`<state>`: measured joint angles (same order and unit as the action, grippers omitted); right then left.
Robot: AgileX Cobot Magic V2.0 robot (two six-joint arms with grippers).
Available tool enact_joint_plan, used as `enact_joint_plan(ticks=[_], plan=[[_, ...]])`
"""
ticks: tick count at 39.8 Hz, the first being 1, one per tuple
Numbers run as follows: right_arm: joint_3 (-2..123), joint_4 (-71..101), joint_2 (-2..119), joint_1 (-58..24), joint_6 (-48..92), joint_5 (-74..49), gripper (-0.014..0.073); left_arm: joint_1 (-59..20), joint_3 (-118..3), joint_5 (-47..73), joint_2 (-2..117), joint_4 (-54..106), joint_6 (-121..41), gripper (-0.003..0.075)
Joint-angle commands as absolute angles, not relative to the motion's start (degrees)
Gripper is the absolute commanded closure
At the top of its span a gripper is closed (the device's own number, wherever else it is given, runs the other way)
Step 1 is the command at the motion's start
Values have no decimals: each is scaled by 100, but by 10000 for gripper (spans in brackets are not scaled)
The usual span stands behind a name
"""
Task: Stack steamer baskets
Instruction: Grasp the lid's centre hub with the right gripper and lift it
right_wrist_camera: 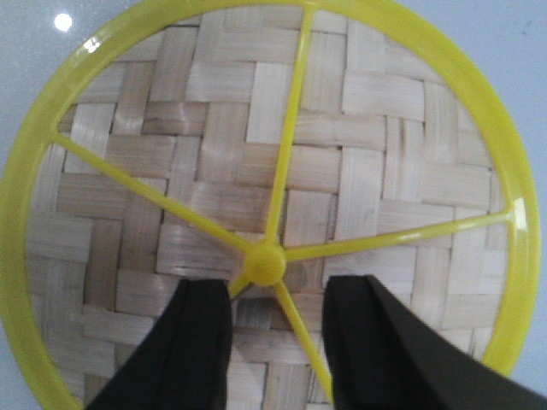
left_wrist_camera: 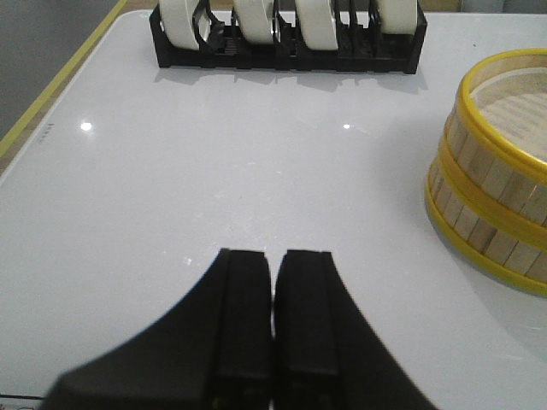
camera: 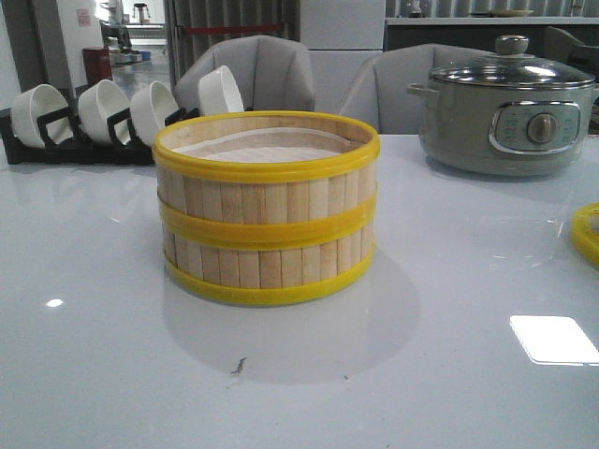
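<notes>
Two steamer baskets (camera: 266, 208) stand stacked in the middle of the white table, with pale slat walls, yellow rims and a pale liner showing inside the upper one. The stack (left_wrist_camera: 496, 188) also shows in the left wrist view, off to one side of my left gripper (left_wrist_camera: 274, 253), which is shut on nothing over bare table. My right gripper (right_wrist_camera: 279, 286) is open, hanging close over a round woven bamboo lid (right_wrist_camera: 214, 128) with a yellow rim and spokes. Its fingers straddle a spoke just beside the yellow centre knob (right_wrist_camera: 265, 263). A yellow rim (camera: 588, 232) shows at the table's right edge.
A black rack of white bowls (camera: 103, 112) stands at the back left and also shows in the left wrist view (left_wrist_camera: 282, 34). A grey-green electric pot with a glass lid (camera: 510, 108) stands at the back right. Grey chairs are behind the table.
</notes>
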<state>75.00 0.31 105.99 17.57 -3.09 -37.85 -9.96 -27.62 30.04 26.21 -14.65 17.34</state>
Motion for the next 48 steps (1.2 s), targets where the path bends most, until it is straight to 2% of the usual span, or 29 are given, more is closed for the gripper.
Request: enact_joint_plan(ticks=[1,34,39,48], plan=[[7761,43,10407,1791,-250,-3556,222,-982,-2924,2521,2638,-1512,1801,636],[7811,124,10669,1791,-250,-3373,227,-982,-2924,2521,2638,-1512,1801,636],[7811,145,10669,1791,-250,-3359,288,-982,-2924,2521,2638,-1512,1801,636],[7811,192,10669,1765,-250,-3360,512,-982,-2924,2521,2638,-1512,1801,636]])
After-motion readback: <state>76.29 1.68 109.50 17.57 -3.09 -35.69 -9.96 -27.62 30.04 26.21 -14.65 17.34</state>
